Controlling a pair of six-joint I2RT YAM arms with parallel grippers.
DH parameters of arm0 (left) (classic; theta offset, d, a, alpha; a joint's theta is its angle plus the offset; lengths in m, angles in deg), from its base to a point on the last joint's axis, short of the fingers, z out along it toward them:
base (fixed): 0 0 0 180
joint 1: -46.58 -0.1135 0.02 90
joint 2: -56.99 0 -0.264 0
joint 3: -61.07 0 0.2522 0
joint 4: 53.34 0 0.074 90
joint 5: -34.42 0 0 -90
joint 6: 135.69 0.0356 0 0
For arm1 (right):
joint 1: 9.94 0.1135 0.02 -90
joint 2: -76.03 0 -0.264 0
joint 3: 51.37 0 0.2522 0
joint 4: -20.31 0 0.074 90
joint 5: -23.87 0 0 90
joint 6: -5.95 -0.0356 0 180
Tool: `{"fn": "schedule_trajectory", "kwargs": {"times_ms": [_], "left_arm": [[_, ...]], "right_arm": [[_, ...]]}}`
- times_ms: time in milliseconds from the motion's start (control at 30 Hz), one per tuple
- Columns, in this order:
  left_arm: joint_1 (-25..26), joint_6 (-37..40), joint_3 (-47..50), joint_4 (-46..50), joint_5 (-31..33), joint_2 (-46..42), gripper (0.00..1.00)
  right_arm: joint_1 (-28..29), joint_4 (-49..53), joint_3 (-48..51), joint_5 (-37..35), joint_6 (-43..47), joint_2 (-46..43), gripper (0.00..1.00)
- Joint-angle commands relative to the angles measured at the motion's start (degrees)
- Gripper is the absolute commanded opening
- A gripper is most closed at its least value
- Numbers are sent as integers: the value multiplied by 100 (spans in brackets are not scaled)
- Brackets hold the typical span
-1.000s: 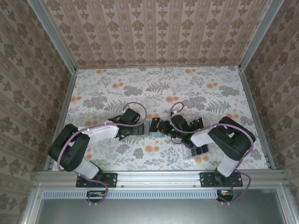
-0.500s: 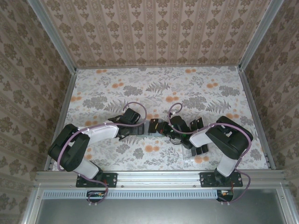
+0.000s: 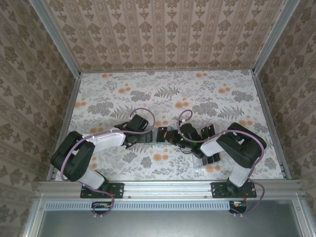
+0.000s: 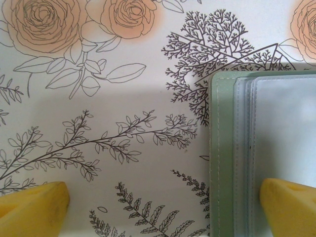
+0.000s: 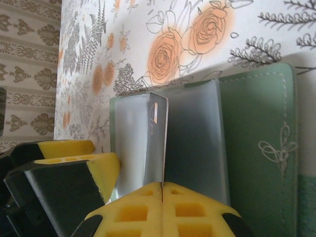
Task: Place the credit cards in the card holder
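Note:
The card holder [image 5: 256, 143] lies open on the floral table, green cover to the right and clear sleeves [image 5: 197, 143] fanned up. My right gripper [image 5: 163, 186] is shut on one credit card [image 5: 154, 143], a thin glossy dark card held edge-on that reaches out over the sleeves. Whether its far end sits inside a pocket I cannot tell. My left gripper [image 4: 160, 207] is open, one yellow fingertip [image 4: 289, 205] resting on the holder's clear sleeve [image 4: 276, 138], the other on bare table. From above, the left gripper [image 3: 148, 136] and the right gripper [image 3: 172, 136] meet at the holder [image 3: 159, 133].
A clear rack with dark cards [image 3: 211, 159] stands close beside the right arm's forearm. Patterned walls enclose the table on three sides; the wide far half of the floral surface [image 3: 168, 94] is bare.
The right gripper has crept a little to the left, toward the holder, with the card in it. The left arm has stayed put.

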Motion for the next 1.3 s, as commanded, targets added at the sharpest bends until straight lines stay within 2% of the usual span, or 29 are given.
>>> {"fn": "schedule_trajectory", "kwargs": {"times_ms": [0, 767, 1267], "left_arm": [[-18, -39, 177, 432, 212, -17, 100], [-25, -39, 181, 441, 210, -15, 100], [-21, -38, 169, 446, 190, -47, 100]], "right_arm": [[34, -51, 135, 141, -62, 118, 0], [-28, -110, -57, 649, -85, 556, 0], [-116, 385, -505, 1044, 96, 750, 0]]}}
